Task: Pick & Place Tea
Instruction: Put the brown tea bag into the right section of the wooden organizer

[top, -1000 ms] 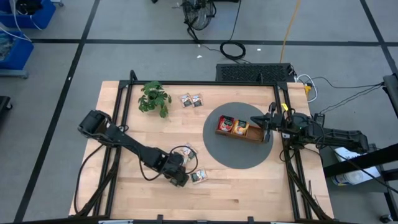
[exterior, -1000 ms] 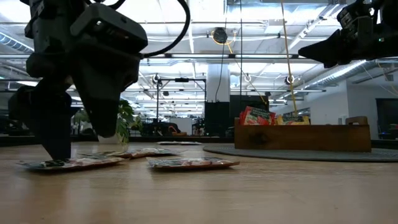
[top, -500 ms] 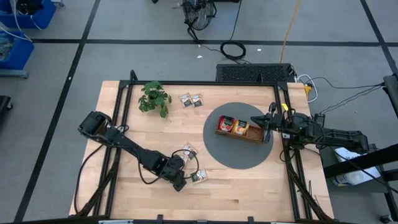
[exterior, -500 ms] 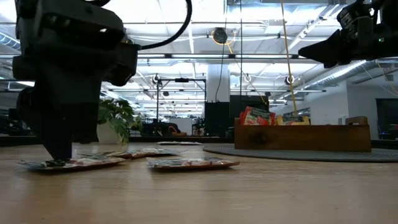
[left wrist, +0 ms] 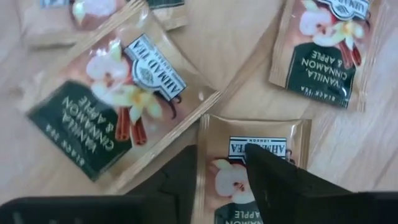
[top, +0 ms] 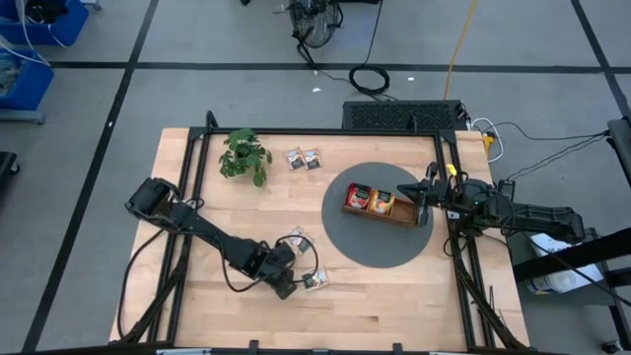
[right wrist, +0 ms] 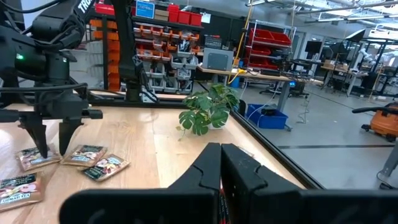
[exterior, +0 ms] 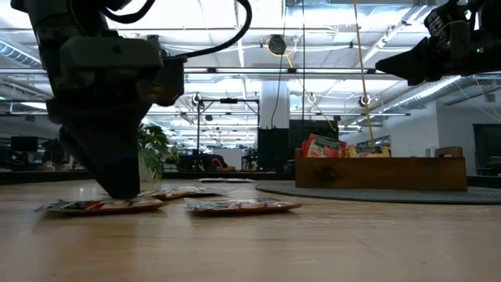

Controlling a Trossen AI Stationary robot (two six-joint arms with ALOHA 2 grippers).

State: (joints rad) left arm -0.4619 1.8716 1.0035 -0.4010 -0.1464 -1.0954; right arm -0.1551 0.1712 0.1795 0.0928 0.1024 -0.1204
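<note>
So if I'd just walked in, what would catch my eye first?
Probably the left gripper, pressed down near the table's front edge, its fingers closing around a tea sachet in a small cluster of them. Next, the wooden tray on the round grey mat with bright packets standing in it, the shut right gripper waiting at its end. A little green plant sits at the back.

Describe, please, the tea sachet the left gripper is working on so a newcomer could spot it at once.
Start at the round grey mat and look toward the table's front edge, where a few sachets lie loose on the wood. The sachet is the one between the fingers of the left gripper. Its neighbours lie untouched beside it.
</note>
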